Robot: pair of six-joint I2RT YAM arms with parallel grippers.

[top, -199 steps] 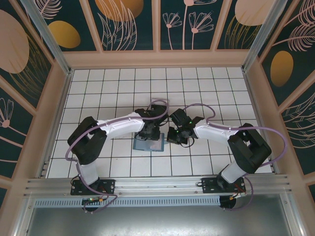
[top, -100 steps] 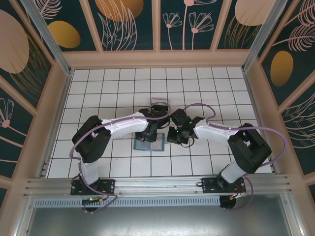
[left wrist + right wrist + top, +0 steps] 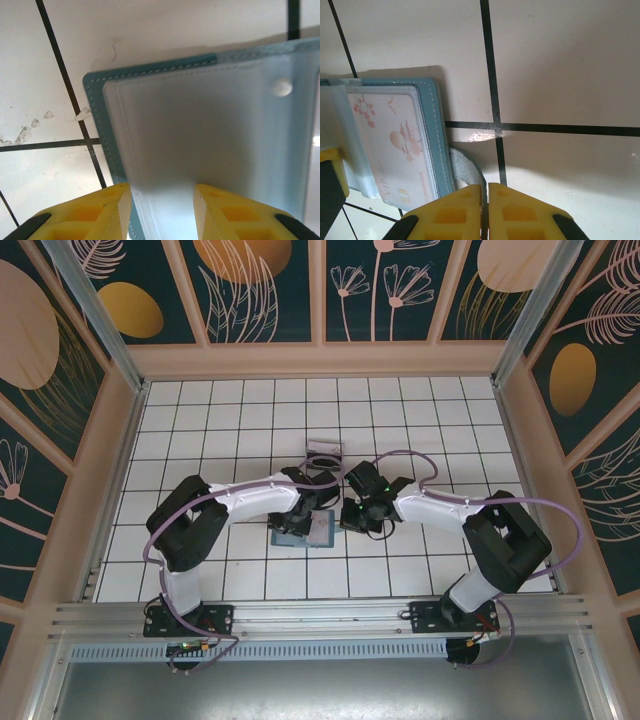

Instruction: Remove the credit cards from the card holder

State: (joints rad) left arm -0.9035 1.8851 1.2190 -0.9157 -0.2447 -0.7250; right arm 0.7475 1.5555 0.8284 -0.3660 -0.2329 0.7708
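From above, the card holder lies open on the white tiled counter, near the middle and a little toward the arms. The left gripper reaches down over its left part, covering much of it. The right gripper sits low just beside the holder's right edge. A small clear box stands farther back on the counter, apart from the holder.

In the left wrist view, the holder's teal stitched border frames a frosted plastic sleeve. The two yellow fingers stand apart at the bottom edge, and the near, blurred end of the sleeve fills the gap between them. Whether they actually pinch it cannot be told.

In the right wrist view, the yellow fingers are clenched together, with only a thin dark line between them. The holder's curved strap lies just by their tips; whether it is caught there cannot be told. To the left, a pale credit card with a pink design sits inside a clear pocket of the holder.
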